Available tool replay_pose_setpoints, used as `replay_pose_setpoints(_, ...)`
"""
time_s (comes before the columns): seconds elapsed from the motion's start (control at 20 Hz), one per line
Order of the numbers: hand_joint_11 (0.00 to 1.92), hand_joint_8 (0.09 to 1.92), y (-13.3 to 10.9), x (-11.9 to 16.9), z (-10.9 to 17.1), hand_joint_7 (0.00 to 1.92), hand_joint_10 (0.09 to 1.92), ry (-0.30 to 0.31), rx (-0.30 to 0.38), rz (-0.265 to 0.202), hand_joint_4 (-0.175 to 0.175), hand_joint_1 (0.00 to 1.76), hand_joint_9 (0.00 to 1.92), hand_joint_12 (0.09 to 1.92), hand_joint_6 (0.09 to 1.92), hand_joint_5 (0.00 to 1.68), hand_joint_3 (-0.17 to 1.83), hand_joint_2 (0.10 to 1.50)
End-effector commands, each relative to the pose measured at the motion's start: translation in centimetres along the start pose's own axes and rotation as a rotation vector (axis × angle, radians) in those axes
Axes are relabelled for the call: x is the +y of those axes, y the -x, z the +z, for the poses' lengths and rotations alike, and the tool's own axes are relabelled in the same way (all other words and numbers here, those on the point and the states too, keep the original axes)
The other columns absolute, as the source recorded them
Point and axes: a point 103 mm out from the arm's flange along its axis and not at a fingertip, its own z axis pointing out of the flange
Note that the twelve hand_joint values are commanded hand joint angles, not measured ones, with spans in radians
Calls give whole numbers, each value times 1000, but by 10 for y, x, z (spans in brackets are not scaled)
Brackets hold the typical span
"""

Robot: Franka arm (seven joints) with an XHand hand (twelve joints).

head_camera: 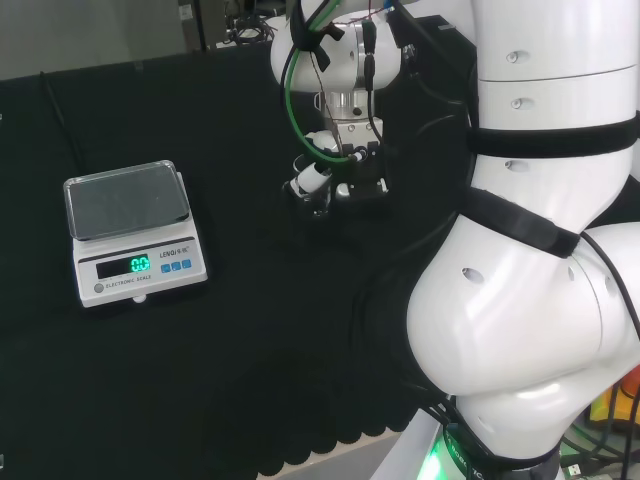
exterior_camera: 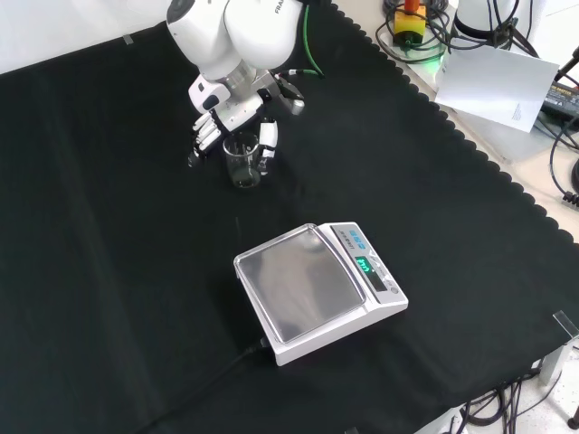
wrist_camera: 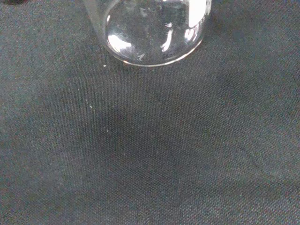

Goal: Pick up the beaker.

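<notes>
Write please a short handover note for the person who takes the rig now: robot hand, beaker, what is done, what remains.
Robot hand: down at the beaker, fingers on either side of it; whether they press the glass, I cannot tell.
Beaker: upright on the black cloth, looks empty, beyond the scale in the front view.
Done: approach.
Left: close the grasp if needed, then lift. The base seems to sit on the cloth in the wrist view.

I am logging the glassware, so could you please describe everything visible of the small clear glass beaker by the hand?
The small clear glass beaker stands upright on the black cloth, apparently empty, its round base flat on the fabric. The black and white hand has fingers on both sides of it; contact is unclear. The white scale stands apart.
</notes>
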Motion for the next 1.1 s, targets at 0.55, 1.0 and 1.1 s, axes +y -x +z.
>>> replay_pose_setpoints(0.55, 1575, 1377, -6, 1, -10, 904, 810, 85, 7, 3, -167, 1121, 1454, 722, 1215, 856, 432, 946)
replay_pose_setpoints(1.0, 1535, 1424, -14, -18, -69, 984, 904, 155, -3, -7, -175, 1135, 1496, 838, 1212, 913, 534, 890)
replay_pose_setpoints(1.1, 1530, 1392, -16, -24, -84, 998, 905, 169, -11, -4, -145, 1172, 1495, 846, 1215, 905, 631, 841)
